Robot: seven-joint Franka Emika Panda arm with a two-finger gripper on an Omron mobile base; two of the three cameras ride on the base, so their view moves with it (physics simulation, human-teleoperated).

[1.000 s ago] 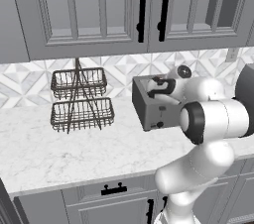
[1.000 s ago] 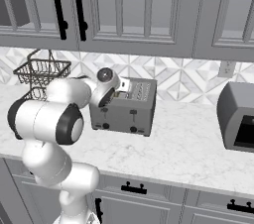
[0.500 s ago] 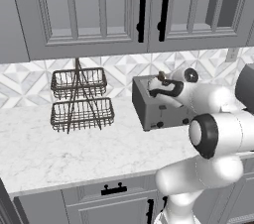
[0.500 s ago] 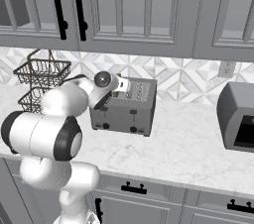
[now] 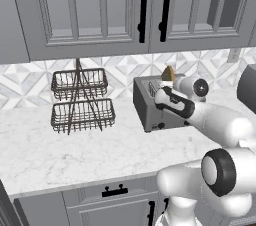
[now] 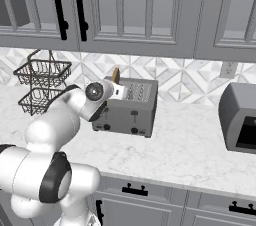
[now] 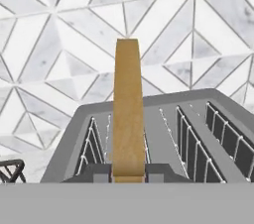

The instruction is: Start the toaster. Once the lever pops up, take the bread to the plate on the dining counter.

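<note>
The grey toaster [image 5: 148, 109] [image 6: 131, 106] [image 7: 168, 119] stands on the marble counter against the tiled wall. A tan bread slice [image 5: 168, 73] [image 6: 116, 75] [image 7: 128, 109] stands upright, sticking well above the toaster's left slot. My gripper [image 7: 128, 174] [image 5: 164, 89] [image 6: 119, 90] is shut on its lower part, with dark fingertips [image 7: 98, 172] on either side. The small black lever [image 6: 134, 114] sits on the toaster's front face above a round knob [image 6: 134, 130]. The plate and the dining counter are out of view.
A two-tier wire basket rack [image 5: 81, 101] [image 6: 42, 85] stands left of the toaster. A dark grey appliance [image 6: 241, 118] [image 5: 248, 86] sits to its right. Grey upper cabinets [image 5: 100, 10] hang low over the counter.
The hand has drawn back and up from the toaster top, and the bread slice now stands higher above the slot. The elbow has swung lower and to the side.
</note>
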